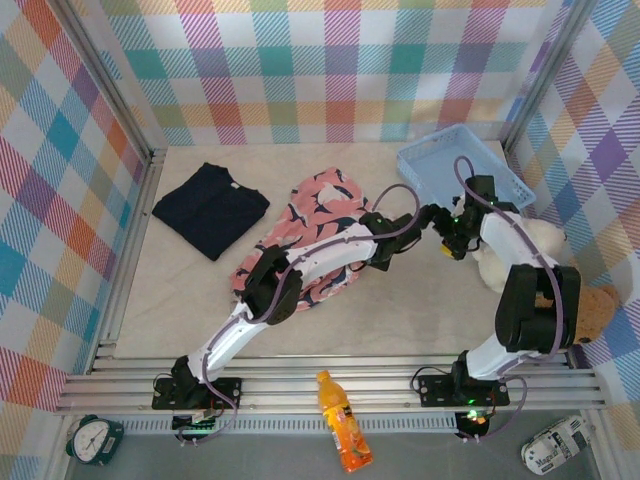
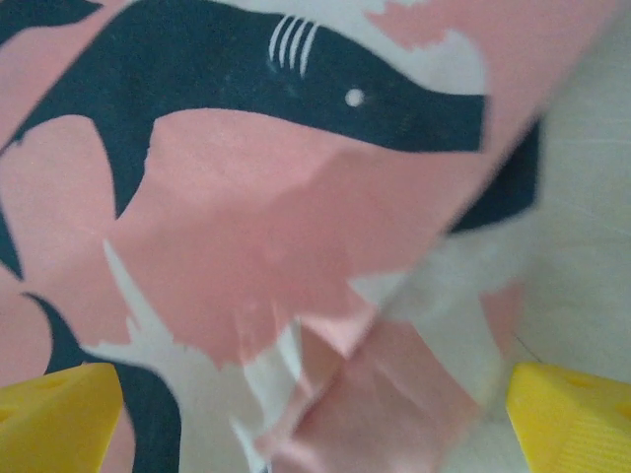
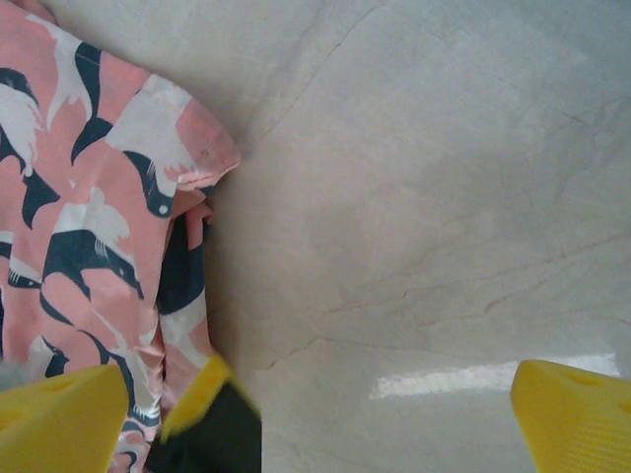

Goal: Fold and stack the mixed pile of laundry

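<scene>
We see the pink garment (image 2: 296, 246), printed with navy-and-white sharks, lying rumpled directly beneath and between the left fingers (image 2: 59, 419). A folded-over edge is bunched close to their tips. Seen from the right fingers (image 3: 577, 409), it lies off to the left, hem curled, reaching under the nearer fingertip. The navy garment (image 1: 212, 208) lies folded in a flat, neat block, well apart from both pairs of fingers, to their left.

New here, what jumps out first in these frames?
The pink shark-print garment lies rumpled mid-table, with the left gripper open over it. To its left lies the navy garment, already folded flat; a light blue basket sits in the far right corner.
</scene>
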`<state>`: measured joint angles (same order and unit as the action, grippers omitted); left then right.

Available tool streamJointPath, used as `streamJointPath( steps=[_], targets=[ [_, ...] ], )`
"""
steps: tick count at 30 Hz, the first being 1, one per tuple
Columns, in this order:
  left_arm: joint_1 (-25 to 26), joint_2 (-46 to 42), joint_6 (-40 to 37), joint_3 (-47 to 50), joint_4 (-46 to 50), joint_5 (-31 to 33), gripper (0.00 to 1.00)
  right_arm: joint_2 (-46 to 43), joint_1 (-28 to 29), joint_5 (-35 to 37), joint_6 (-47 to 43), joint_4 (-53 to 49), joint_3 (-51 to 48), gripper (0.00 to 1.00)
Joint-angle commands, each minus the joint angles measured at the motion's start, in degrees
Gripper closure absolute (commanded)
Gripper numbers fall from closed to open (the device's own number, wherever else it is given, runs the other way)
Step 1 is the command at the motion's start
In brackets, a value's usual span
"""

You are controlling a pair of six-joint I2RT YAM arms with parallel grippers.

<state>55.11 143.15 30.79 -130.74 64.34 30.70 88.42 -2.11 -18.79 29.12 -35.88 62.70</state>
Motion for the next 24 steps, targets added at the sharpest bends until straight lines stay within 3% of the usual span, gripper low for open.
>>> streamJointPath(
  steps=[1,3,6,8,11,13,16,24],
  targets=[
    [-3.5,1.6,1.7,-2.1,0.9,-2.3,0.02,-3.1,0.1,-3.1,-0.9,-0.8,-2.7,0.01],
    [-4.4,2.4,1.6,-1.8,0.8,-3.5,0.10,-4.2,0.1,-4.3,-0.7,0.4,-4.6,0.00],
    [-5.0,2.8,1.5,-1.6,0.8,-4.8,0.44,-5.4,0.1,-6.3,-0.2,3.4,-8.3,0.01],
    [-5.1,1.9,1.1,-1.7,0.4,-6.1,0.67,-5.7,0.2,-8.5,0.5,5.8,-10.7,0.10],
    [-5.1,-1.1,1.9,-1.7,0.2,-9.1,1.00,-4.6,1.0,-11.7,1.5,9.0,-13.0,0.32],
    [-5.5,-3.8,3.6,-1.5,0.7,-12.4,1.00,-2.9,2.3,-13.1,2.1,10.9,-13.6,0.44],
    [-6.2,-8.4,5.9,-0.5,1.1,-18.2,1.00,0.2,5.2,-14.7,4.0,14.5,-13.4,0.52],
    [-8.0,-17.0,8.5,4.5,1.0,-21.3,1.00,6.2,14.8,-14.3,10.2,21.4,-10.2,0.48]
  ],
)
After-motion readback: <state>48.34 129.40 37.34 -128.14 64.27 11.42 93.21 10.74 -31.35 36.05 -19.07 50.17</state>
